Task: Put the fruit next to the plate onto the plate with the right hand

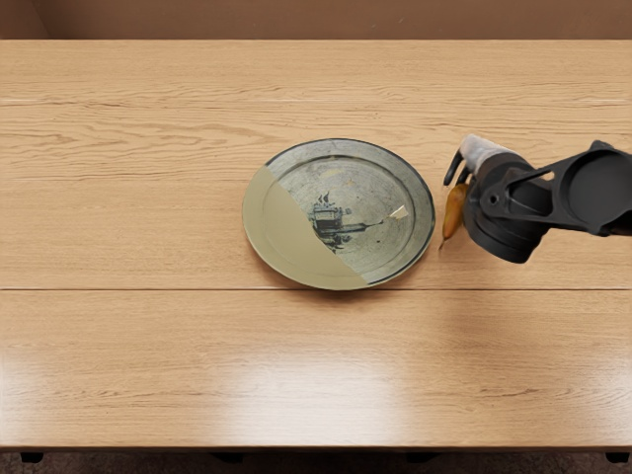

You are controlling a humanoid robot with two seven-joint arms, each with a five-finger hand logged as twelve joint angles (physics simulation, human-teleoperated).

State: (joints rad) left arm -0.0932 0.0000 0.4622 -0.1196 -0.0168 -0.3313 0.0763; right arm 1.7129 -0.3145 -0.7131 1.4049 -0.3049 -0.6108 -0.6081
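The fruit [454, 209] shows only as a narrow orange-yellow sliver by the gripper, just off the plate's right rim and not yet on it. The rest of it is hidden under the arm, so you cannot name its kind with confidence. Judging by its long, tapered shape, expect it to be light and fairly firm, with a smooth skin that may slip or roll. Squeeze gently so it doesn't bruise or shoot out.

The right hand [476, 158] sits directly over the fruit's upper end. From this angle you cannot tell whether it is wide, narrow or already gripping.

The plate [341, 144] is shallow with a low rim, so a small lift should clear it.
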